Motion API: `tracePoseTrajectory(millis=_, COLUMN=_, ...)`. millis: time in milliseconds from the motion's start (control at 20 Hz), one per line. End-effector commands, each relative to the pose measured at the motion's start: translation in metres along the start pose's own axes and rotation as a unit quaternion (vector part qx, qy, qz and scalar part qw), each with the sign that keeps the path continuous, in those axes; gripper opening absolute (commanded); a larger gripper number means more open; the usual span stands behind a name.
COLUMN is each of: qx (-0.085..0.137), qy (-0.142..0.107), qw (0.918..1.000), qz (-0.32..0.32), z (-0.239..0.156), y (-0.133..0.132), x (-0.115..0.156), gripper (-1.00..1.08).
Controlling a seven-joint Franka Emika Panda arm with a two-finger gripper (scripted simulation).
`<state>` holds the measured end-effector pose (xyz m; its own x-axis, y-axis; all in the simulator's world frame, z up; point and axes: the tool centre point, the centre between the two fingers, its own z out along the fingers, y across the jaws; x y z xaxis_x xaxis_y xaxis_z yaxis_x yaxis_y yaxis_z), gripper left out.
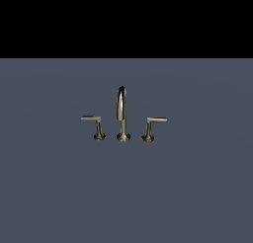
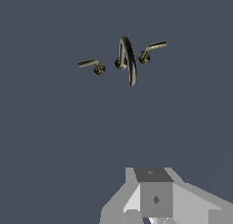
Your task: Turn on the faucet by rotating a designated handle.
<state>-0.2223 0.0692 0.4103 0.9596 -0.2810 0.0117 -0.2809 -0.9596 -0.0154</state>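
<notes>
The faucet (image 1: 121, 108) stands on the grey surface, a tall arched spout between two low levers. The handle (image 1: 92, 118) is at the exterior view's left, its flat arm pointing left from a flared post. Its twin lever (image 1: 156, 120) points right. In the wrist view the handle (image 2: 88, 63), the spout (image 2: 129, 59) and the twin lever (image 2: 156, 45) lie far from my gripper (image 2: 155, 199). Only the gripper's grey body shows, at the frame edge. Its fingers do not show clearly. It touches nothing. No arm shows in the exterior view.
The flat grey-blue surface (image 1: 126, 197) stretches around the faucet on every side. A black band fills the exterior view above it. No other objects show.
</notes>
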Motion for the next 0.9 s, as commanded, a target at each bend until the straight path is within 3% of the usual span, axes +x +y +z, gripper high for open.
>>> tracePoseTrajectory(millis=0, qx=0.000, qy=0.000, qw=0.9996, qz=0.027, z=0.013, y=-0.011, x=0.004, gripper=-1.00)
tracePoseTrajectory(millis=400, qx=0.000, qy=-0.001, qw=0.9937, qz=0.112, z=0.055, y=-0.044, x=0.021, gripper=-1.00)
tracePoseTrajectory(millis=850, qx=0.000, qy=-0.002, qw=0.9790, qz=0.204, z=0.100, y=-0.077, x=0.045, gripper=-1.00)
